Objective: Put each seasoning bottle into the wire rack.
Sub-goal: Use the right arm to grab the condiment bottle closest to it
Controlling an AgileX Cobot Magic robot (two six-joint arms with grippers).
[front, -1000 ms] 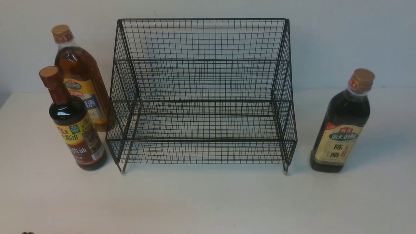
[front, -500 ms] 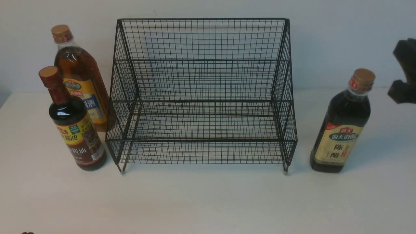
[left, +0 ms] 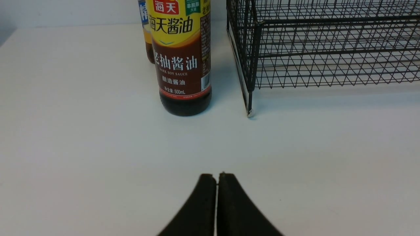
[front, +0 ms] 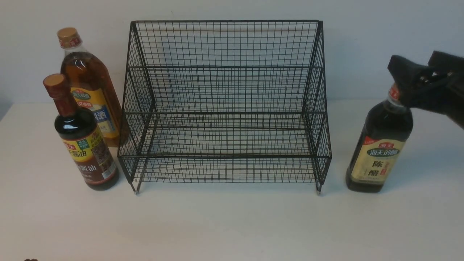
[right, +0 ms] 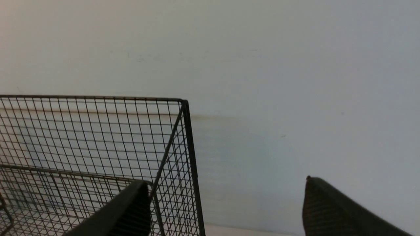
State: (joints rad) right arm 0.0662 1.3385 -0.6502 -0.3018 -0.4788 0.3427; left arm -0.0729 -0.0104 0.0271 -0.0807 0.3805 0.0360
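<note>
The black wire rack (front: pixel 224 108) stands empty mid-table. To its left are the amber bottle (front: pixel 90 90) and, in front of it, the dark round red-necked bottle (front: pixel 85 145). The dark squarish bottle with a cream label (front: pixel 380 145) stands right of the rack. My right gripper (front: pixel 422 67) hangs at that bottle's top and hides its cap. In the right wrist view this gripper (right: pixel 226 183) is open wide, with only wall and the rack's corner (right: pixel 183 137) beyond. My left gripper (left: pixel 216 175) is shut and empty, low over the table, short of the red-necked bottle (left: pixel 182 65).
A white wall runs close behind the rack and bottles. In the left wrist view the amber bottle (left: pixel 148 42) peeks out behind the red-necked one, and the rack's corner foot (left: pixel 249 113) stands just beside them. Bare white tabletop (front: pixel 232 224) lies in front.
My right arm came into view from the right edge and moved left to the squarish bottle's cap, its jaws opening wide. The left arm and all bottles stayed still.
</note>
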